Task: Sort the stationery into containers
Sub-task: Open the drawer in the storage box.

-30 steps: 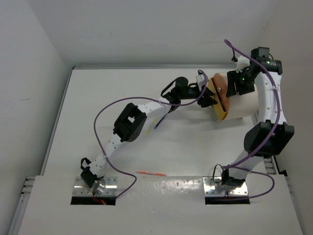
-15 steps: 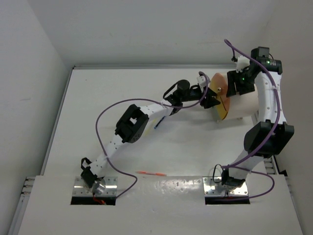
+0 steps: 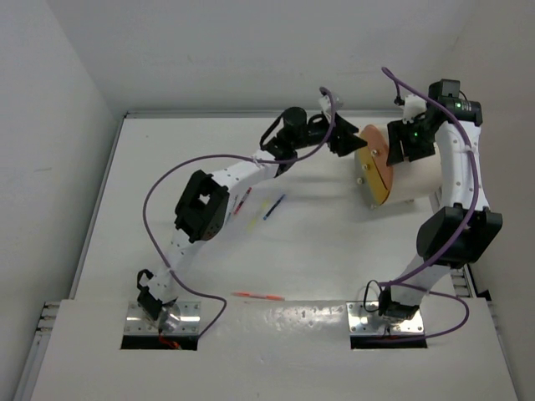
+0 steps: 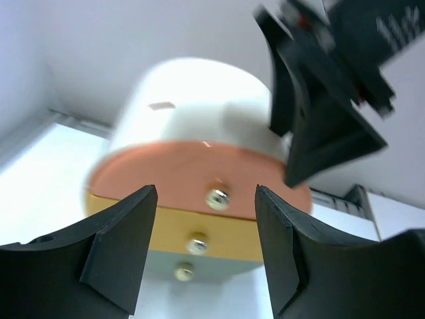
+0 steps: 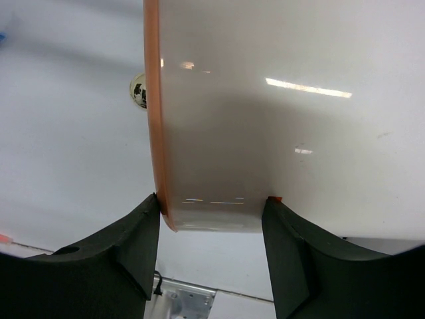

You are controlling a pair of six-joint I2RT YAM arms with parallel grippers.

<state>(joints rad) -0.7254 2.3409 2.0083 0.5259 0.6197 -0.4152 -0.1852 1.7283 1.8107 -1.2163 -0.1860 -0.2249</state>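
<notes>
Left hand (image 3: 347,140), spread and empty, has swung back off the orange front disc (image 3: 376,167). Right hand (image 5: 211,203) clamps the cream drum (image 3: 418,175). Blue pen (image 3: 273,206) lies unsorted on the counter (image 3: 318,251).

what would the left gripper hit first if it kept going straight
The orange front disc of the cream drum, near its small knob, framed between the open fingers of the left gripper. How far off is unclear.

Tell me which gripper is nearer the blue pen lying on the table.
Left. The left gripper hangs beyond the blue pen, up and right of it, by the orange front of the drum. The right gripper is farther right, astride the drum.
</notes>
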